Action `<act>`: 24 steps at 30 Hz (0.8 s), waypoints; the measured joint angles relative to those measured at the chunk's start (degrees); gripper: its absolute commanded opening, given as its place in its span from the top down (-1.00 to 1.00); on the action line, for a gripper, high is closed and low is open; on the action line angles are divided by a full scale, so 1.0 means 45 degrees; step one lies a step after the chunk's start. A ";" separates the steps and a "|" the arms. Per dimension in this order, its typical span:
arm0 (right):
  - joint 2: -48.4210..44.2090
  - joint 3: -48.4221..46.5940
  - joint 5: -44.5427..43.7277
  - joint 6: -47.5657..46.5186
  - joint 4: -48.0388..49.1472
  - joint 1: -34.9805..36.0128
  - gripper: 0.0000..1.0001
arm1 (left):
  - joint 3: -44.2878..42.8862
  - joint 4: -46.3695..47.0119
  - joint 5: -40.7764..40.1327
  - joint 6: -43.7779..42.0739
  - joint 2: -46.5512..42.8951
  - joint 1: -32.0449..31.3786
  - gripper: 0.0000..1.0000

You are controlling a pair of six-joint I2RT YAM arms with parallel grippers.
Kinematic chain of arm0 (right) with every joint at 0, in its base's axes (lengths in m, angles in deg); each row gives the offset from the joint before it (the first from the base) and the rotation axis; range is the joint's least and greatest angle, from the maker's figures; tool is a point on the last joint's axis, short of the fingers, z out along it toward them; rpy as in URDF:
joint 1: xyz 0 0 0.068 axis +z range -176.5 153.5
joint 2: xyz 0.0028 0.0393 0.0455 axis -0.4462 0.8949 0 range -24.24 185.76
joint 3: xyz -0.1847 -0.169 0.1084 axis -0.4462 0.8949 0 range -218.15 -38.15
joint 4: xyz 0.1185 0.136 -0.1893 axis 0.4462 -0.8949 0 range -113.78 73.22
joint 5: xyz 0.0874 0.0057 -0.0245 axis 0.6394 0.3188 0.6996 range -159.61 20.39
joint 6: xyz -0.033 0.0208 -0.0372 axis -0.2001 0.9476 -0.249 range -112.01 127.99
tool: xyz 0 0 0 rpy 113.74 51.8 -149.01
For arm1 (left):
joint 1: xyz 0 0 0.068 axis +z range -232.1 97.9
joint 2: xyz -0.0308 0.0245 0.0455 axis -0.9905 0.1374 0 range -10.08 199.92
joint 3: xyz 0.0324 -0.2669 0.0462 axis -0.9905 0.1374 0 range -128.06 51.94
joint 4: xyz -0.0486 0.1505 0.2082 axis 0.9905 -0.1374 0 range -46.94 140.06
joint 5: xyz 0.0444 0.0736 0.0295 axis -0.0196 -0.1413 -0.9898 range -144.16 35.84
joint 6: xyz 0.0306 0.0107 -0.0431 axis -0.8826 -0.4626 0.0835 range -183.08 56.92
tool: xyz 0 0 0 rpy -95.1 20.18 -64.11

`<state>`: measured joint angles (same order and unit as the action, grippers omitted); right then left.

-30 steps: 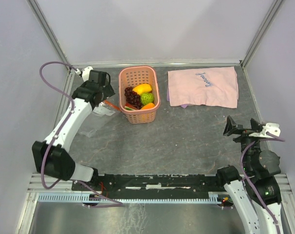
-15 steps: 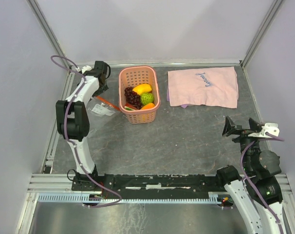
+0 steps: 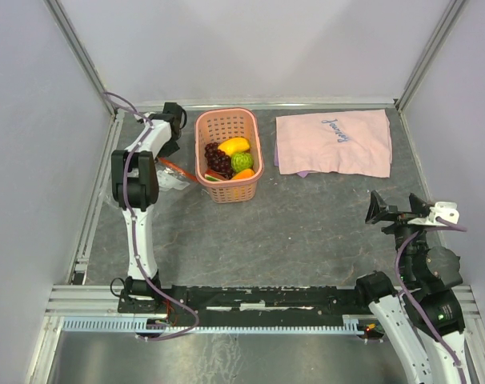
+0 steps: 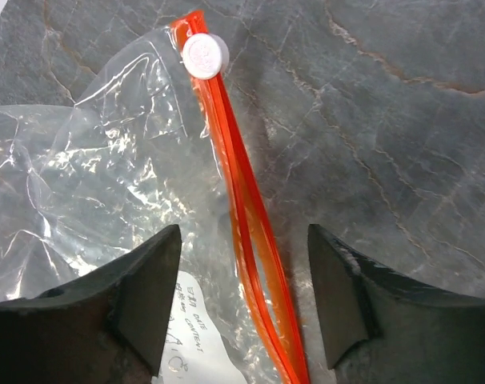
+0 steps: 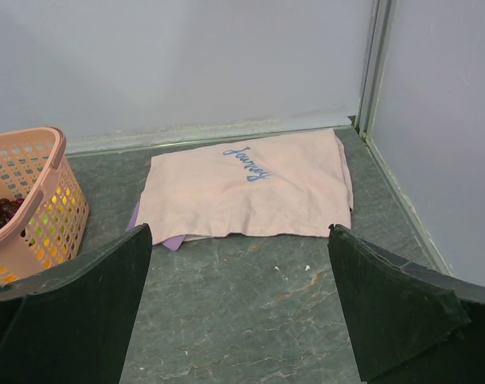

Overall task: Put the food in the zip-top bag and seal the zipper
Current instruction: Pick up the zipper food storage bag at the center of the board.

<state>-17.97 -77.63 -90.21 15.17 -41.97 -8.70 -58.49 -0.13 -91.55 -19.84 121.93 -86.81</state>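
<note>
Fruit [image 3: 230, 162] lies heaped in the pink perforated basket [image 3: 226, 114] at the far left-centre of the bench [image 3: 306, 232]. We make out a yellow piece [image 3: 234, 146], dark grapes [image 3: 218, 160], a bumpy green one [image 3: 242, 162] and an orange one [image 3: 244, 174]. None of it is in the zip-top bag [image 4: 90, 184], which lies flat and crinkled on the bench just left of the basket. Its zipper [image 4: 225, 144] runs along the edge nearer the basket as a straight red-orange strip, with a small white slider [image 4: 205, 56] at one end. From the left wrist view we cannot tell whether the strip is pressed shut. A white label [image 4: 196, 324] with handwriting shows on the bag. The left tool [image 4: 244, 240] hangs right over the zipper. Its two fingers [image 4: 150, 288] are parted to either side of the strip with a gap on each side, gripping nothing. To the right of the basket, a pink cloth [image 3: 334, 142] with blue script is spread near the back wall. The right tool [image 5: 239, 240] is well apart from all this at the near right of the bench, spread wide with nothing between its fingers, facing the cloth
</note>
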 measured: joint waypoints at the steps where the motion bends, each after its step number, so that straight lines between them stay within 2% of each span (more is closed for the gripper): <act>1: 0.0010 0.0000 0.0000 -0.0005 0.0000 0.0000 -0.98 | -0.0029 -0.0068 0.0000 0.0000 0.0107 0.0034 -0.30; 10: 0.0121 0.0000 -0.0005 -0.0010 -0.0005 0.0019 -0.98 | -0.0039 -0.0175 -0.0024 -0.0005 0.0520 0.0248 0.49; 13: 0.0121 0.0000 0.0000 -0.0015 0.0000 0.0019 -0.98 | 0.0437 -0.0034 -0.0141 -0.0015 0.0345 0.0253 0.88; 14: 0.0121 0.0000 0.0000 -0.0015 0.0000 0.0019 -0.98 | 0.0670 -0.0039 -0.0180 -0.0024 0.0228 0.0253 0.94; 24: 0.0160 -0.0015 0.0160 0.0073 -0.0024 0.0019 -0.98 | 0.2769 -0.0087 -0.0568 -0.0204 -0.1870 0.0253 0.95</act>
<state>-17.25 -77.70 -89.49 15.49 -42.08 -8.61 -46.03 -0.52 -94.11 -20.75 113.51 -85.68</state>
